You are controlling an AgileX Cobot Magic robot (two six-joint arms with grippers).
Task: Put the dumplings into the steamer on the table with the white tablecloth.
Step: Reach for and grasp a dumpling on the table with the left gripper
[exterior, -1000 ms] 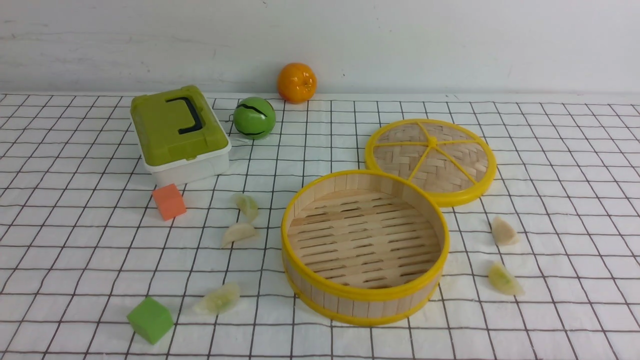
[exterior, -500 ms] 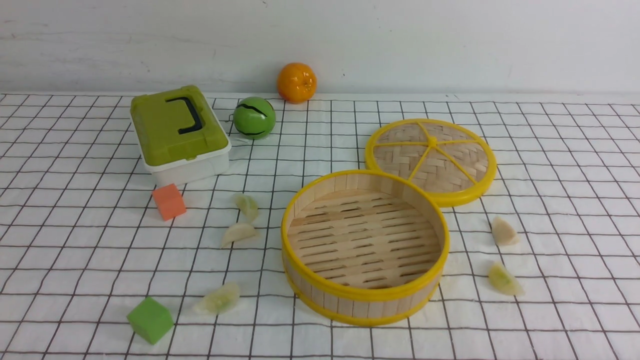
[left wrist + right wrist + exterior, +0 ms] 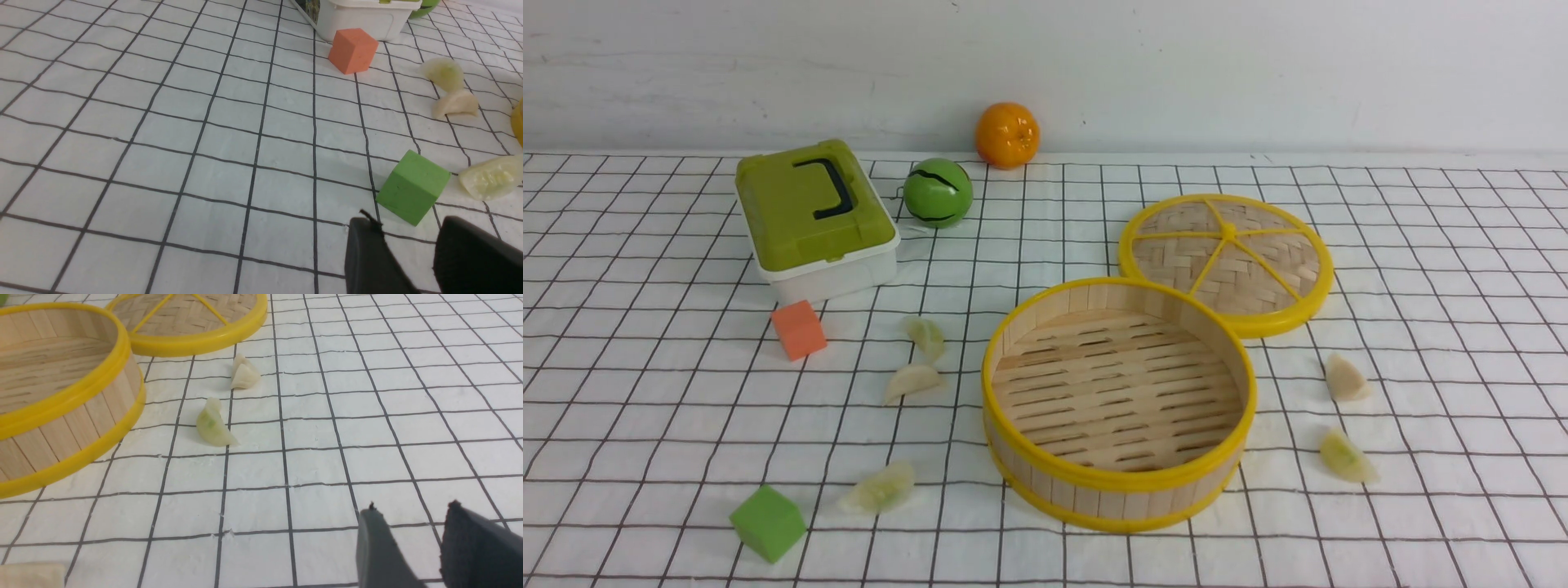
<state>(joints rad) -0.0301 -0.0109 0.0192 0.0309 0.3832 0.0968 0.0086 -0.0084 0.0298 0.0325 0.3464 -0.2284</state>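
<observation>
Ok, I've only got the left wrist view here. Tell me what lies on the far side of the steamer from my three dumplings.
Observer: To the right of the steamer, two more lie on the cloth: a cream dumpling and, nearer the robot, a pale green dumpling.
Operator: Now check inside the steamer.
Observer: Nothing lies in it; only bare slats show.
Operator: Report the other arm.
Observer: The right claw is open and empty, with those two dumplings ahead of it, untouched.
</observation>
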